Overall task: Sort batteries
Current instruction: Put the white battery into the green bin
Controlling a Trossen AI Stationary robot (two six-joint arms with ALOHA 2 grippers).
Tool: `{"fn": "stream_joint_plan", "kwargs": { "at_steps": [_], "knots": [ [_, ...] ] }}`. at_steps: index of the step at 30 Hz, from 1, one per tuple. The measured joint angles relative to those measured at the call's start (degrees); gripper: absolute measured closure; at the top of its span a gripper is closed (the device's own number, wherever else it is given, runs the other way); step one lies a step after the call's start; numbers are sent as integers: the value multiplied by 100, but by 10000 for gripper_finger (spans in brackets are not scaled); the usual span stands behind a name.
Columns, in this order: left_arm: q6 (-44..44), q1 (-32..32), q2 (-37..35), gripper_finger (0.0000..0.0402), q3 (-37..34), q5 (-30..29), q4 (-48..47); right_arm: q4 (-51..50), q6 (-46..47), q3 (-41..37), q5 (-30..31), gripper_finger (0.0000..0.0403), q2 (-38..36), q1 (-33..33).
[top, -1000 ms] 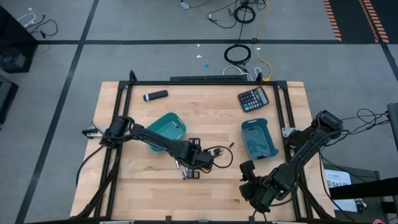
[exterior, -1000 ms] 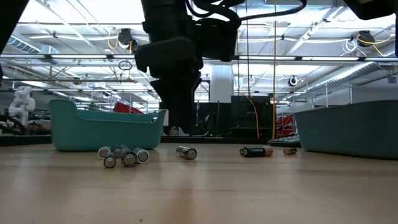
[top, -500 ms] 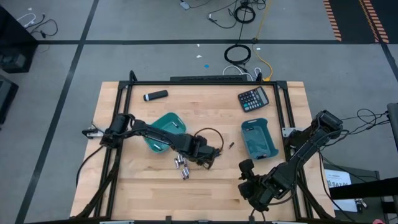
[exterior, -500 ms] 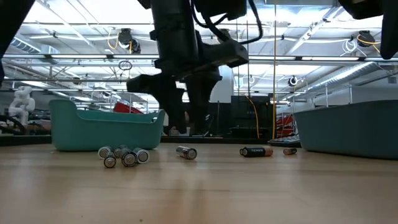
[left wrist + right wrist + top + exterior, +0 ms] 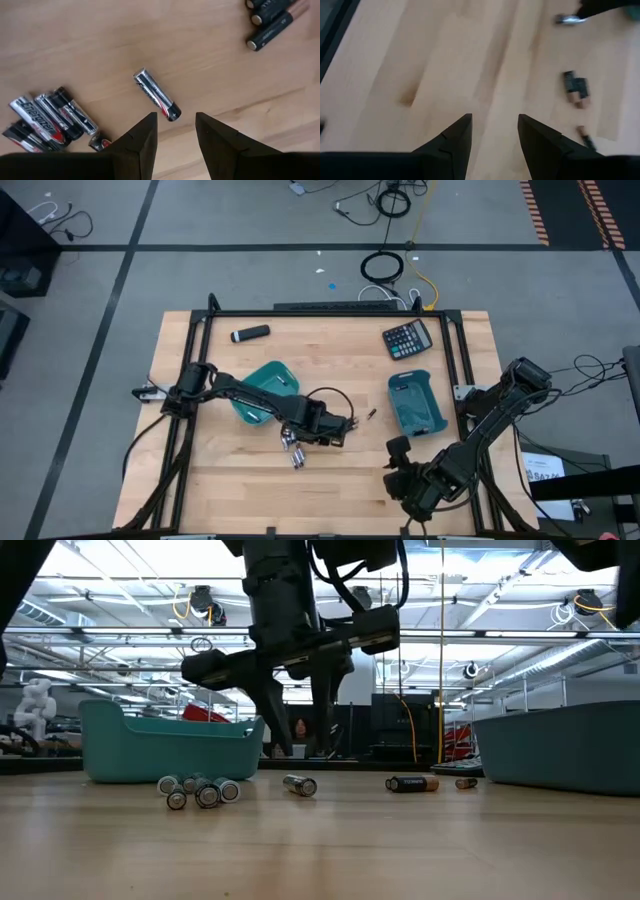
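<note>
We see the batteries as small cylinders lying on their sides on the wooden tabletop (image 5: 200,480), toward the middle of its front half. A cluster of larger batteries (image 5: 47,120) lies tight together, bodies touching: silvery-white casings with dark ends and a red stripe. One more of the same sort, a single battery (image 5: 156,95), lies apart from that cluster, silver at one end and dark at the other. A few thin dark batteries (image 5: 270,22) lie well apart from it, nearer the right edge.

Our left gripper (image 5: 174,131) hangs above the single battery with its fingers (image 5: 142,140) spread and empty. Our right gripper (image 5: 494,132) waits near the front right corner, its fingers parted too and holding nothing.

A teal bin (image 5: 262,385) sits behind the cluster, and a second teal bin (image 5: 415,402) stands toward the right edge.
</note>
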Motion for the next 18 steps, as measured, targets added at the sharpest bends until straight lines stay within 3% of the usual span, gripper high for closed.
{"fn": "stream_joint_plan", "kwargs": {
  "at_steps": [5, 11, 18],
  "knots": [
    [-554, -2, -1, 258, 0, 11, -44, -174, 460, 83, 457, 252, 0, -119],
    [-1114, -4, -2, 258, 1, -45, -130, -558, 878, -16, 462, 252, 0, 148],
    [-1637, 67, -4, 258, 0, -307, -240, -538, 655, -87, 455, 252, 2, 507]
  ]
}}
